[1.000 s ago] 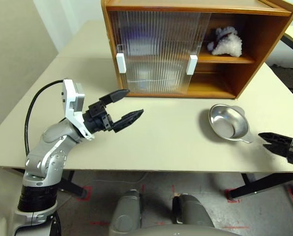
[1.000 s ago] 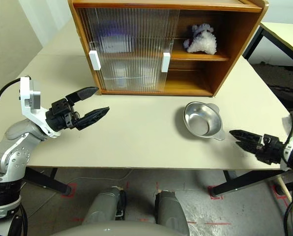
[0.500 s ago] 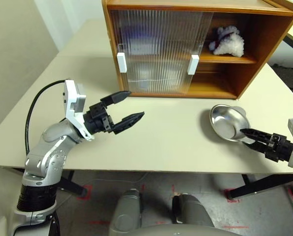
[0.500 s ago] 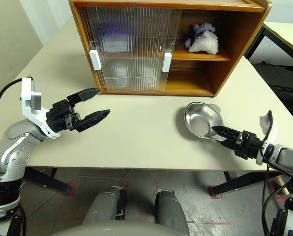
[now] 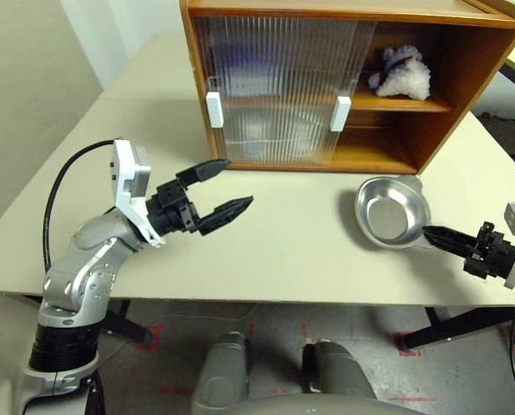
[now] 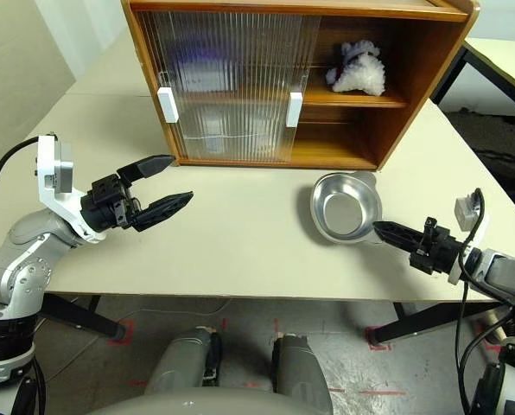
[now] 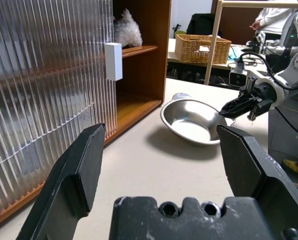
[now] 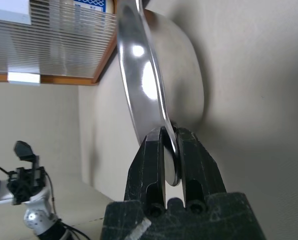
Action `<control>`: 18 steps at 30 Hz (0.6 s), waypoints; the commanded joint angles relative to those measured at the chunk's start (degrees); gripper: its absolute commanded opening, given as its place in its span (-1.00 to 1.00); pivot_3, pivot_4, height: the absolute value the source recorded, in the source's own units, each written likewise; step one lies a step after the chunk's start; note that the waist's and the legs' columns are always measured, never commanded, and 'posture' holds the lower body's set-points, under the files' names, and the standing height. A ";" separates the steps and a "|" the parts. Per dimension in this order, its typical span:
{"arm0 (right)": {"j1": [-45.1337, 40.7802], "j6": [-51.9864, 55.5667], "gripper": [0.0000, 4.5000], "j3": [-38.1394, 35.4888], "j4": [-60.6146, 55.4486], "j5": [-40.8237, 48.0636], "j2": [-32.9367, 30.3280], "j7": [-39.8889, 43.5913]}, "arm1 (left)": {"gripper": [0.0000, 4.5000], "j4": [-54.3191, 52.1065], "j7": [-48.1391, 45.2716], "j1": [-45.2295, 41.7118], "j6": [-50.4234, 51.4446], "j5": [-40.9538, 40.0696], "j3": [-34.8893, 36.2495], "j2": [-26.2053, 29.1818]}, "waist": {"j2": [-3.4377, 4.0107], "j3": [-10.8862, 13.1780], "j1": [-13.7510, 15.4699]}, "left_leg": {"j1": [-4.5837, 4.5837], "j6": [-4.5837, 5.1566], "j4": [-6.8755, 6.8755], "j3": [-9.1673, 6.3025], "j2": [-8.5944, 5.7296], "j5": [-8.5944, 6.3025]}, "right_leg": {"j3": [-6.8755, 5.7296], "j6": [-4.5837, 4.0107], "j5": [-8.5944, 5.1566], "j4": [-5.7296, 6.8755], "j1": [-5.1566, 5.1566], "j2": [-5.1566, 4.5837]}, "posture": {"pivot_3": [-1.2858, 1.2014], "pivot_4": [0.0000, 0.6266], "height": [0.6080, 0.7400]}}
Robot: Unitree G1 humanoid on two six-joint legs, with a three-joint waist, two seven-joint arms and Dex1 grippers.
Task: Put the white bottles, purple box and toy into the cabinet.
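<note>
Two hands in play, both short of the cabinet point(image 5: 465, 95). Right hand point(image 6: 387, 231) sits farther out, low over the counter point(image 5: 283, 251) well in front of the cabinet's open right side; its fingers are pinched narrow on the rim of the metal bowl point(image 5: 389, 213), wrist view confirms rim clamped between the pads. Bowl rests on the counter just in front of the cabinet's open bay. It's not a task item; judging from that, it's probably just being shifted out of the way. Thin, stiff, slick metal, so a rim pinch can slip or tip it.

Left hand point(image 5: 216, 187) hovers above the counter in front of the cabinet's left door, fingers spread wide, holding nothing, pointing roughly level toward the right.

Toy point(image 5: 400, 73) is already inside, on the cabinet's upper shelf, right side, behind the open gap. Soft, light plush; would take a grab around the body, no fragility worry.

Behind the ribbed sliding doors: a purplish smudge on the upper shelf and a pale shape on the lower one. Likely the purple box and a white bottle, but can't tell through the ribbing. Bottles would be light, hard, smooth; grip across the body, not the lid.

Handles point(image 5: 212, 110) white, both doors covering the cabinet's left and middle.
</note>
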 commanded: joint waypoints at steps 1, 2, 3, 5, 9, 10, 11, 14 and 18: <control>-0.43 1.84 -0.91 -2.13 -0.49 2.03 0.63 -1.39 | 1.00 0.57 0.07 -0.51 0.44 0.19 -0.59 0.31 | 0.00 0.00 0.00 | 0.00 0.00 -0.01 0.00 0.00 0.00 | 0.00 0.00 0.00 -0.01 0.00 0.00 | 0.16 -0.85 1.00; -0.91 2.17 -0.92 -2.79 -0.27 2.61 1.06 -1.76 | 1.00 0.60 0.07 -0.58 0.44 0.18 -0.58 0.32 | 0.00 0.00 0.00 | 0.00 0.00 -0.02 0.00 0.00 0.00 | 0.00 0.00 0.00 -0.02 0.00 0.00 | 0.17 -0.85 1.00; -1.41 2.51 -0.95 -3.51 -0.07 3.17 1.52 -2.20 | 1.00 0.63 0.04 -0.63 0.44 0.16 -0.54 0.34 | 0.00 0.00 0.00 | 0.00 0.00 -0.03 0.00 0.00 0.00 | 0.00 0.00 0.00 -0.02 0.00 0.00 | 0.17 -0.85 1.00; -2.19 3.05 -0.96 -4.74 0.21 3.92 2.24 -3.03 | 1.00 0.65 0.02 -0.67 0.46 0.12 -0.47 0.35 | 0.00 0.01 -0.08 | -0.01 0.00 -0.03 0.00 0.00 0.00 | 0.00 0.00 0.00 -0.03 0.00 0.01 | 0.17 -0.85 1.00; -5.32 3.80 -0.96 -8.13 2.72 5.91 4.03 -4.68 | 1.00 0.57 0.08 -0.58 0.46 0.18 -0.38 0.40 | 0.00 0.04 -0.14 | 0.00 0.00 -0.03 0.01 0.00 0.00 | 0.00 0.01 0.00 -0.02 -0.02 0.01 | 0.17 -0.85 1.00; -5.87 3.90 -0.96 -8.85 3.31 6.23 4.37 -5.12 | 1.00 0.57 0.13 -0.60 0.49 0.15 -0.32 0.40 | 0.00 0.04 -0.07 | 0.00 0.00 -0.04 0.01 0.00 0.00 | 0.00 0.01 0.00 -0.02 -0.01 0.01 | 0.17 -0.85 1.00; -6.26 3.98 -0.96 -9.37 3.72 6.48 4.62 -5.55 | 1.00 0.58 0.14 -0.61 0.48 0.15 -0.27 0.41 | 0.00 0.04 -0.04 | 0.00 0.00 -0.05 0.00 0.00 0.00 | 0.00 0.01 0.00 -0.02 -0.01 0.01 | 0.17 -0.85 1.00; -7.42 3.52 -0.96 -10.36 4.64 6.99 5.62 -7.08 | 1.00 0.41 0.22 -0.49 0.53 0.05 -0.08 0.49 | -0.02 0.05 0.10 | -0.02 0.00 -0.09 0.00 -0.01 0.00 | 0.00 0.02 -0.01 -0.06 -0.01 0.01 | 0.17 -0.85 1.00; -10.05 0.96 -0.96 -11.11 6.25 6.61 8.54 -10.78 | 1.00 0.41 0.20 -0.42 0.53 0.05 0.03 0.57 | -0.02 0.06 -0.05 | -0.04 0.01 -0.13 0.00 -0.01 0.00 | 0.00 0.03 -0.02 -0.11 -0.02 0.00 | 0.17 -0.85 1.00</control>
